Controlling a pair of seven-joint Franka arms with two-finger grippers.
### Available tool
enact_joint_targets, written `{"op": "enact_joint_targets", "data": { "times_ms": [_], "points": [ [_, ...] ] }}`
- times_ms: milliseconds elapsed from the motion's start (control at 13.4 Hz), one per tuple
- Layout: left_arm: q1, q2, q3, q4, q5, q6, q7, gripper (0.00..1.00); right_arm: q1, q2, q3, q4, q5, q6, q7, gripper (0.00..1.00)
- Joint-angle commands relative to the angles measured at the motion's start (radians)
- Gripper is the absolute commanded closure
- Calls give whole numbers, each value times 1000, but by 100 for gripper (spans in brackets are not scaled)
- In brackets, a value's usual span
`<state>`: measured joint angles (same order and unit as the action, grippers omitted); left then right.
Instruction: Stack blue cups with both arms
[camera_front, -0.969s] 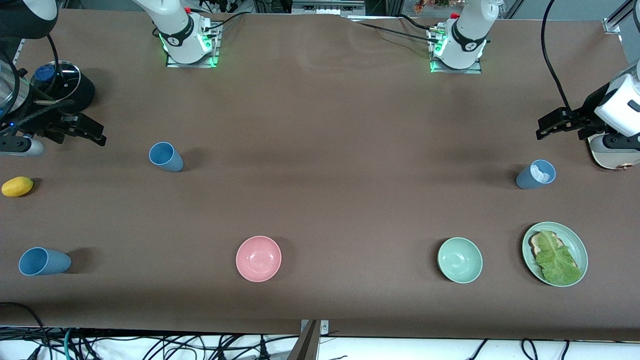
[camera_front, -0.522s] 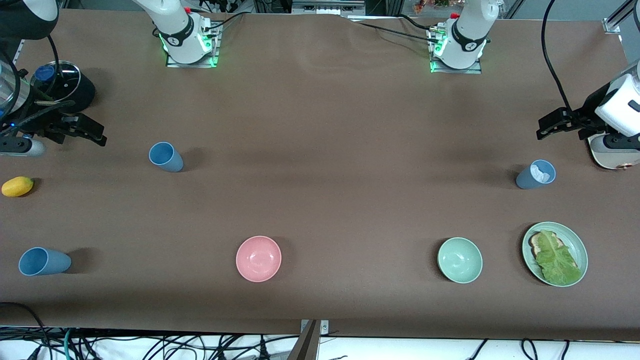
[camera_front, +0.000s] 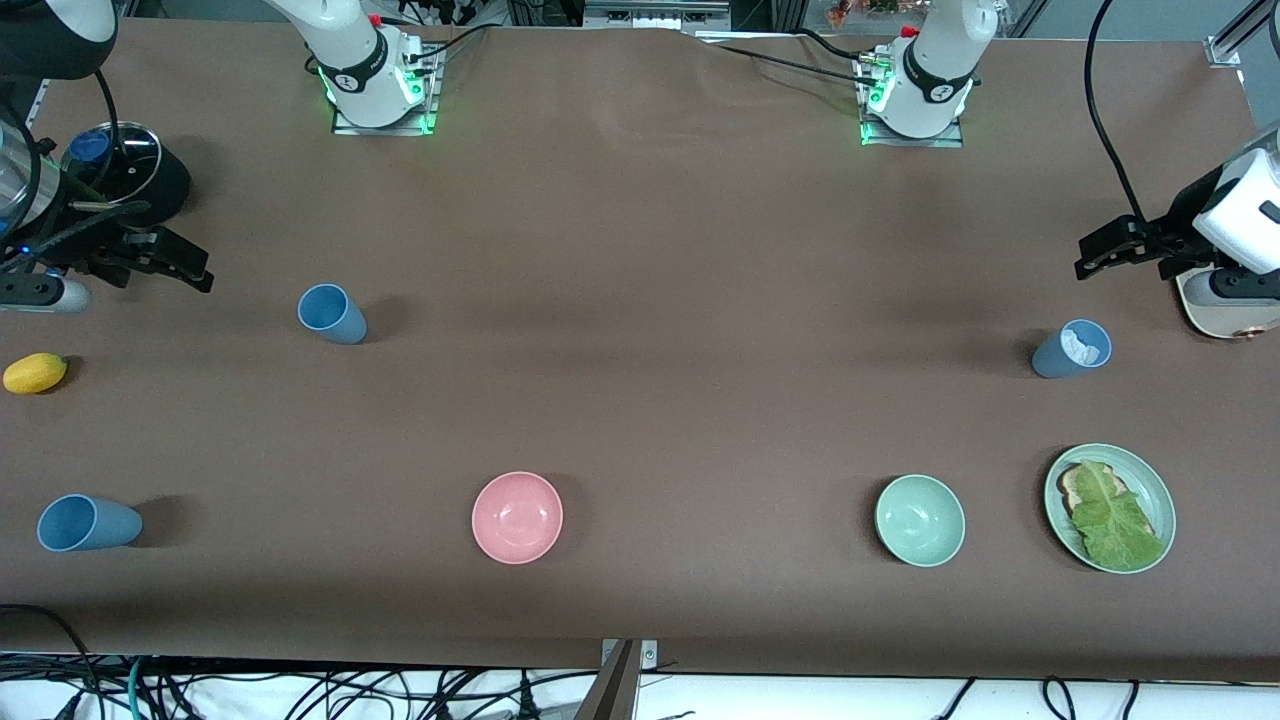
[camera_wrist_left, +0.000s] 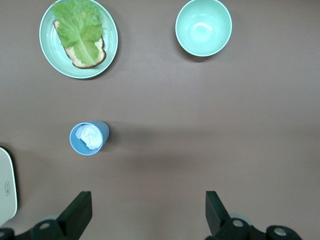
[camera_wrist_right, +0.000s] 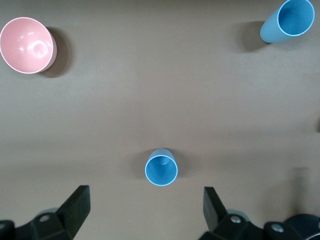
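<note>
Three blue cups stand apart on the brown table. One cup (camera_front: 332, 313) (camera_wrist_right: 161, 167) stands toward the right arm's end, and my right gripper (camera_front: 186, 263) (camera_wrist_right: 146, 200) hovers open beside it, holding nothing. A second cup (camera_front: 88, 523) (camera_wrist_right: 288, 21) is nearer the front camera at that same end. The third cup (camera_front: 1071, 348) (camera_wrist_left: 89, 138), with a crumpled white wad inside, stands toward the left arm's end. My left gripper (camera_front: 1102, 252) (camera_wrist_left: 147, 205) hangs open and empty near it, over bare table.
A pink bowl (camera_front: 517, 517) and a pale green bowl (camera_front: 920, 520) sit near the front edge. Beside the green bowl is a green plate (camera_front: 1155, 488) with bread and lettuce. At the right arm's end lie a yellow fruit (camera_front: 35, 372) and a lidded black pot (camera_front: 125, 172).
</note>
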<state>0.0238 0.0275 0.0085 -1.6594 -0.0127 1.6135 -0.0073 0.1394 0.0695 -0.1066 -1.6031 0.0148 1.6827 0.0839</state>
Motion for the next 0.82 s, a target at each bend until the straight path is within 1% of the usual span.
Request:
{"op": "enact_joint_targets", "data": {
  "times_ms": [0,149,224,373,597,746],
  "points": [
    [66,17,-4,3,14,-44,21,0,5,0,-2,6,11,3,14,0],
    [126,43,-5,3,3,-47,106,0,5,0,-2,6,11,5,14,0],
    [134,69,-4,3,11,-47,139,0,5,0,-2,6,11,3,14,0],
    [185,132,-4,1,20,-26,148,0,5,0,-2,6,11,5,14,0],
    [237,239,-2,-14,37,100,257,0,5,0,-2,6,11,5,14,0],
    [274,288,-4,-34,74,172,315,0,5,0,-2,6,11,3,14,0]
  ]
}}
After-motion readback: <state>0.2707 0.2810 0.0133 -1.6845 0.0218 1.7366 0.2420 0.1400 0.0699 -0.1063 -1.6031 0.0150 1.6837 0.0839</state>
